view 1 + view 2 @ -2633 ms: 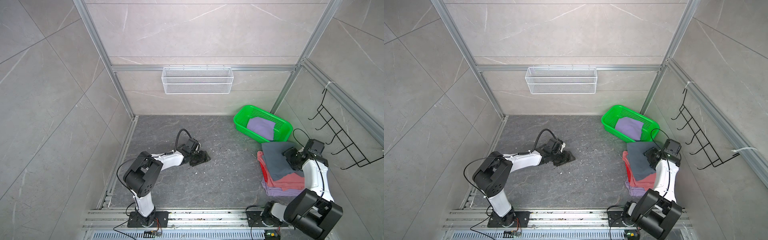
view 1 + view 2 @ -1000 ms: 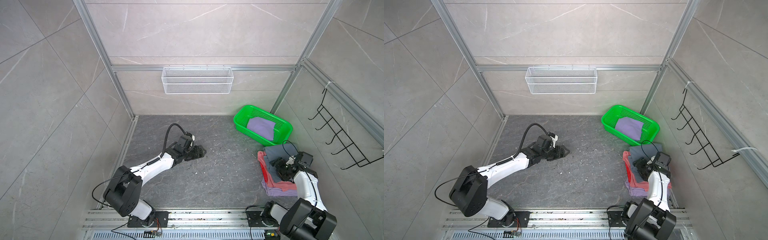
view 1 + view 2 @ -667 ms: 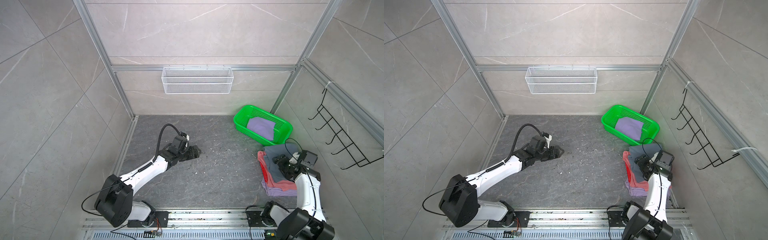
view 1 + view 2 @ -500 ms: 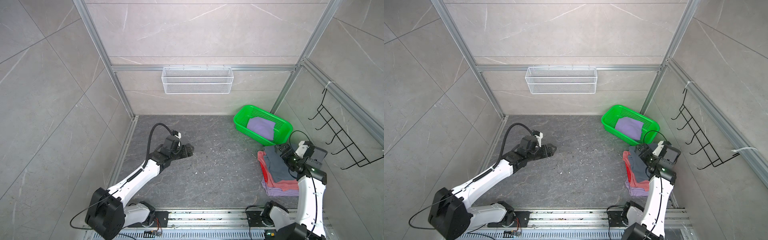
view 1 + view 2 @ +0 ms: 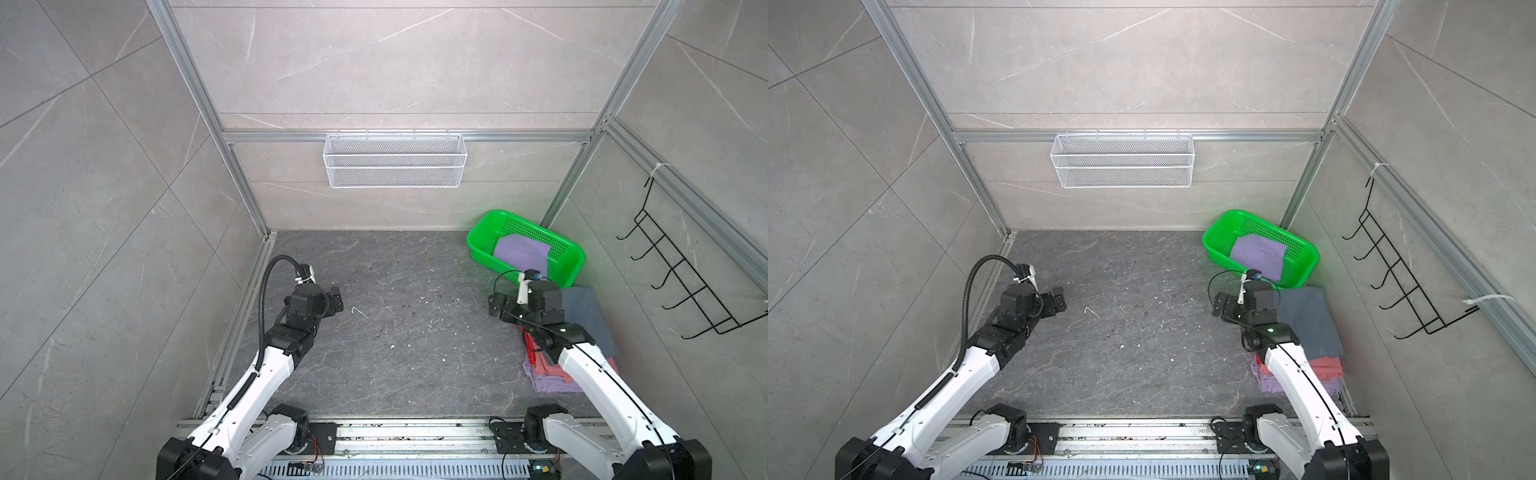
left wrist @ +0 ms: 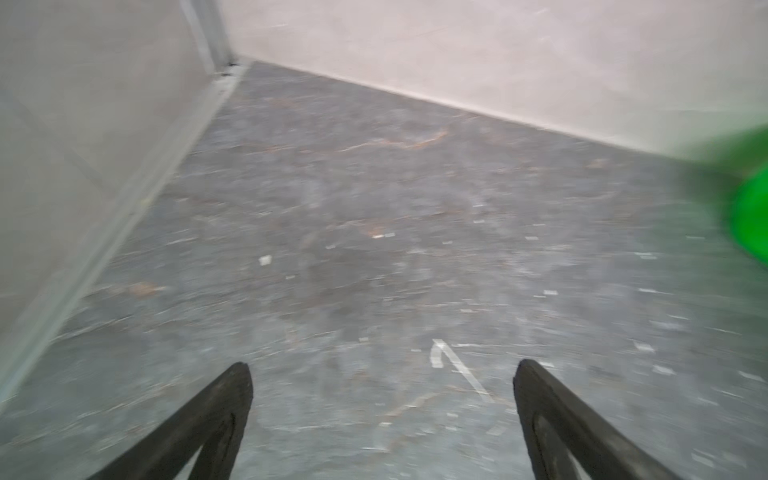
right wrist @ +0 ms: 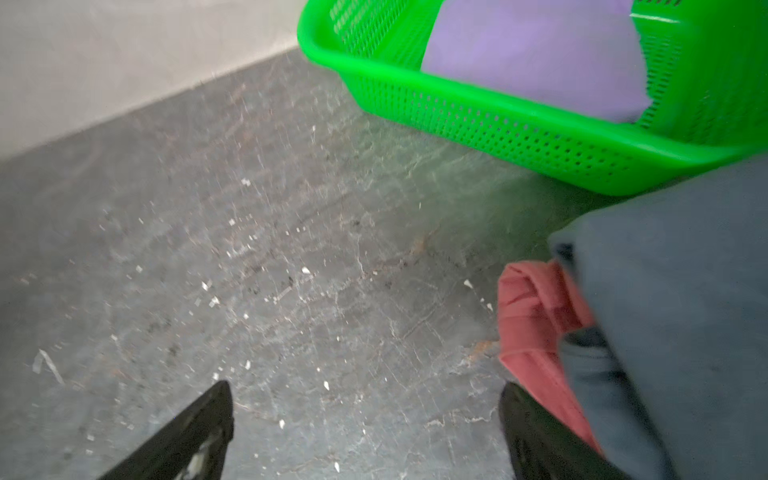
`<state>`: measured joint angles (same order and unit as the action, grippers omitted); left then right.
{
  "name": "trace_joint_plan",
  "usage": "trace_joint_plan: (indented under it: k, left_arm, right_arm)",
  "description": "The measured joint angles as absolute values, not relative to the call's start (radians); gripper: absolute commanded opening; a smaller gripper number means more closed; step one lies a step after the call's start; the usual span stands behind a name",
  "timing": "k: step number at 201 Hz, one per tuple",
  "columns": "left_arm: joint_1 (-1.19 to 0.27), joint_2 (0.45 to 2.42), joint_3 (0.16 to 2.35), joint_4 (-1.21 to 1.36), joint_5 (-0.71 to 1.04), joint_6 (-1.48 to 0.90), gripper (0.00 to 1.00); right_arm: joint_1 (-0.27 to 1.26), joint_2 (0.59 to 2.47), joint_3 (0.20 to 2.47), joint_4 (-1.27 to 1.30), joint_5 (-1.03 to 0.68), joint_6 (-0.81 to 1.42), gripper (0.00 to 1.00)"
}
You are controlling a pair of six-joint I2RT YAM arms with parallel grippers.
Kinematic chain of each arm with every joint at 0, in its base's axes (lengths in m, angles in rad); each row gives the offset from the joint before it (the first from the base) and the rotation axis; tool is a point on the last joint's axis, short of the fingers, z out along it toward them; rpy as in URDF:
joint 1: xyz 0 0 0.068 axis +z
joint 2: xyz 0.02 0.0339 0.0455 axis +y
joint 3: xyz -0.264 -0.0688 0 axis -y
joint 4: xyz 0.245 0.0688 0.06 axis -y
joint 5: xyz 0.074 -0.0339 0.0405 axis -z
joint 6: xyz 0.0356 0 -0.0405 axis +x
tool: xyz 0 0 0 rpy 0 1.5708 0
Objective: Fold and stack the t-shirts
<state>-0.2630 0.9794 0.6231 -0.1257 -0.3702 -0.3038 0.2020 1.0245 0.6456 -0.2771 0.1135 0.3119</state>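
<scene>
Three t-shirts sit stacked at four o'clock, a lavender shirt in the basket at two; the left end effector and right end effector gape empty. The right arm overhanging them could drag them askew.

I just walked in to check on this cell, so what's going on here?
Nothing is being held right now. The left gripper hangs open over the floor, and the right gripper is open just beside the stack: blue-grey t-shirt on top, pink t-shirt under it, lavender t-shirt at the bottom. A second lavender shirt lies in the green basket.
</scene>
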Motion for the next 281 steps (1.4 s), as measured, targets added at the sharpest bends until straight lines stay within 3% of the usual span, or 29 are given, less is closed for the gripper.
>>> trace_joint_plan:
  k: [63, 193, 281]
  left_arm:
    - [-0.168, 1.002, 0.235, 0.347, -0.409, -0.117, 1.00]
    - [0.019, 1.465, 0.270, 0.875, -0.276, -0.059, 1.00]
    - [0.035, 1.505, 0.323, 0.851, -0.221, -0.059, 1.00]
  right_arm:
    - [0.281, 1.065, 0.520, -0.044, 0.373, 0.281, 1.00]
    - [0.281, 1.102, 0.365, 0.344, 0.494, 0.122, 0.99]
    - [0.261, 1.343, 0.366, 0.624, 0.497, 0.035, 1.00]
